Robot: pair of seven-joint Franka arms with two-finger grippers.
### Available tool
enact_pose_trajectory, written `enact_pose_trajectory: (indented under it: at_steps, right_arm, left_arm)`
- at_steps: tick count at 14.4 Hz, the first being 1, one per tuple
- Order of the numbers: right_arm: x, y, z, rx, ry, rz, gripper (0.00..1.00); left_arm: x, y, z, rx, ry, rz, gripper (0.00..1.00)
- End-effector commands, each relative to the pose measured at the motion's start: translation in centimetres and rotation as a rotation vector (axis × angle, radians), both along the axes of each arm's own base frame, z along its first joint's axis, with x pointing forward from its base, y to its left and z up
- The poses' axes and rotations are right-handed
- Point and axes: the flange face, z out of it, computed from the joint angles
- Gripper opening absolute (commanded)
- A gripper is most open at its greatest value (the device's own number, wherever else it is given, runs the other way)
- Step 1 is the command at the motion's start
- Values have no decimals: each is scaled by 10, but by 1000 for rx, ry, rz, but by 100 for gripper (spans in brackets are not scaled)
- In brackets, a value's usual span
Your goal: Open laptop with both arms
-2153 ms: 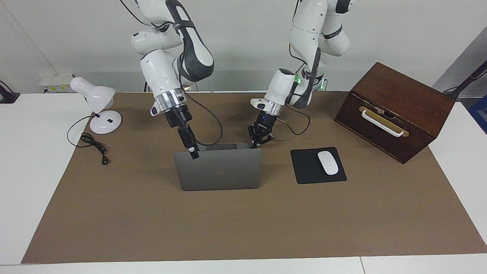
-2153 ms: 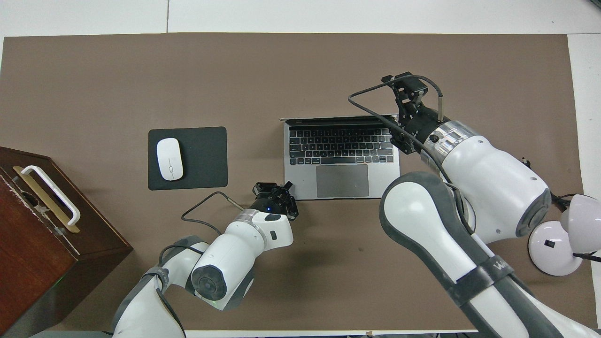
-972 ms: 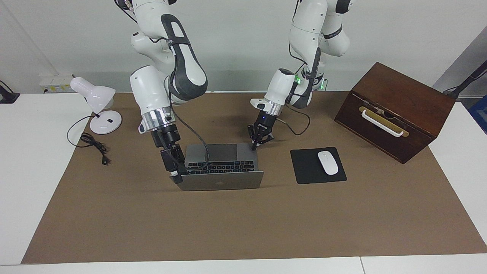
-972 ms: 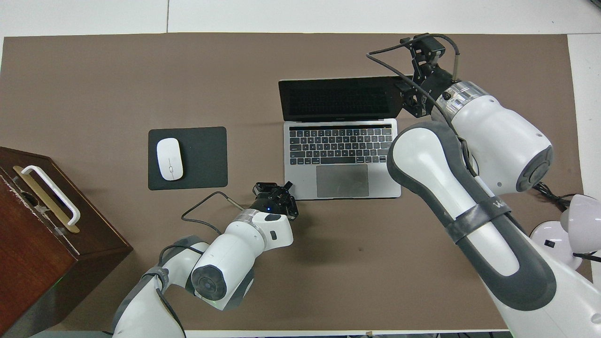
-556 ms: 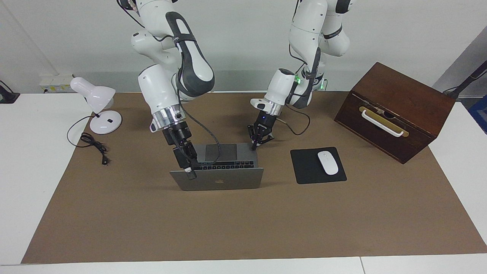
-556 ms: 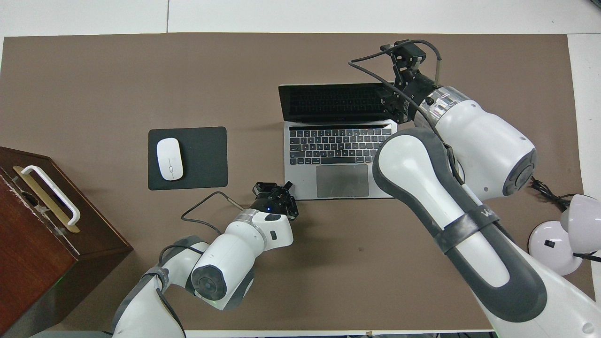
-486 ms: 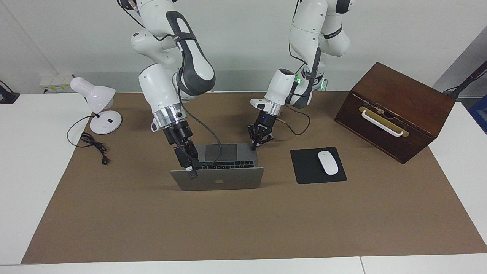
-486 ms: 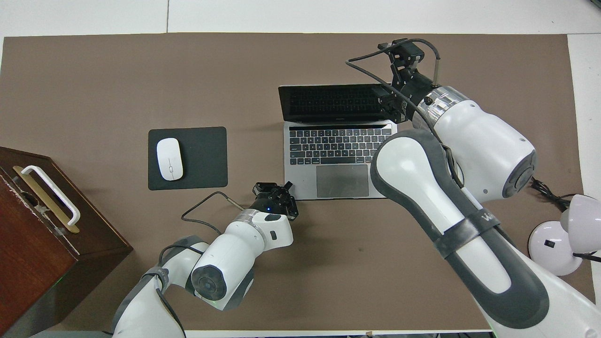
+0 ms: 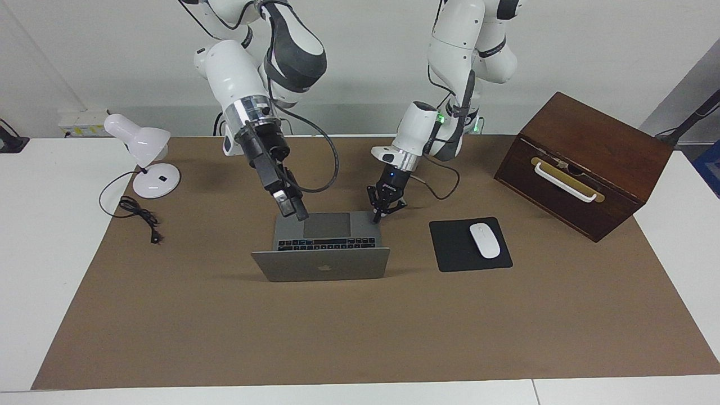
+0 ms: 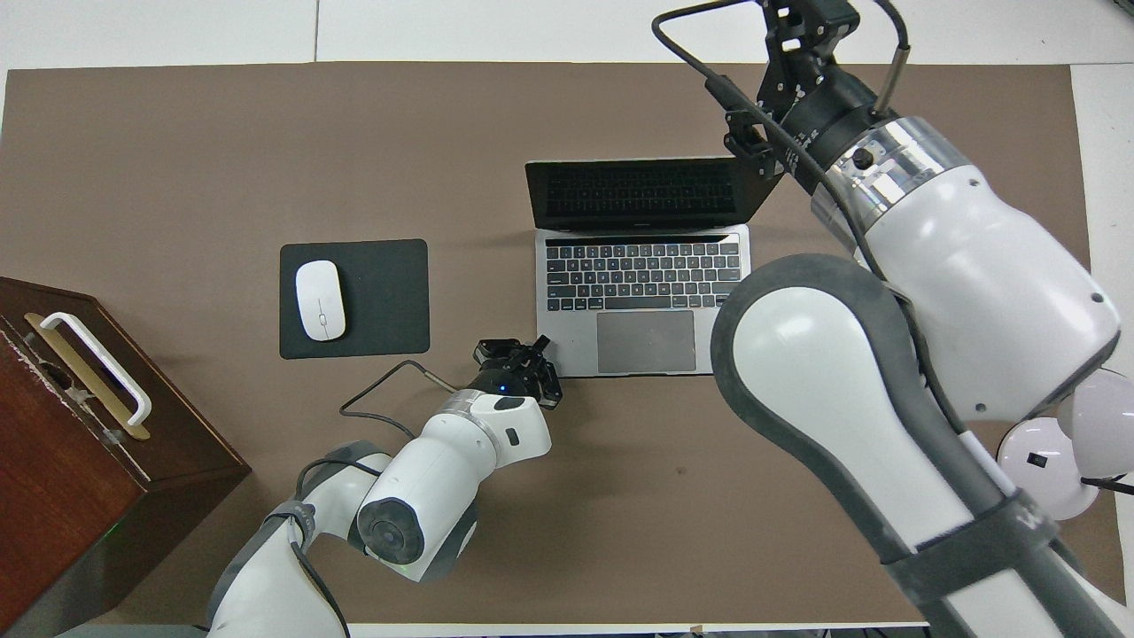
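The thin silver-grey rectangular laptop (image 9: pixel 320 247) (image 10: pixel 642 257) lay open at the centre of the frame, lid tilted back, dark screen, black keys and grey trackpad showing.

The white table (image 9: pixel 50 270) is covered by a wide brown mat (image 9: pixel 360 326). On the mat, just beside the left jaws, rests the open laptop (image 9: pixel 325 247), screen tilted away from the robots. Toward the left arm's end from the left jaws lie a black mouse pad (image 9: pixel 450 250) carrying a white mouse (image 9: pixel 485 240), then a dark wooden box (image 9: pixel 585 163). Toward the right arm's end from the right jaws stand a white desk lamp (image 9: pixel 147 163) and its coiled black cord (image 9: pixel 135 211).
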Motion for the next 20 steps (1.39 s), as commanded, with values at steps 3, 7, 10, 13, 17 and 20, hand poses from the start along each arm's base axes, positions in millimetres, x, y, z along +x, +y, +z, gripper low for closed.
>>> enact_pose_trajectory:
  at_steps: [3,7,10,13,17,20]
  right_arm:
    - [23,-40,5,-378,-74,236,100]
    - [4,-122,-31,-803,252,633,100]
    - [-28,-182,-25,-836,447,827,100]
    - [-46,-208,39,-928,504,900,100]
    - [-60,-204,84,-1037,592,944,100]
    - [-73,-192,55,-1093,748,1040,100]
  left_arm:
    - [7,6,32,-32,14,44,0]
    - [24,21,72,-9,76,73,0]
    - [38,38,104,22,144,94,0]
    - [48,54,127,42,185,111,0]
    - [67,98,175,115,242,92,0]
    - [88,137,224,168,300,73,0]
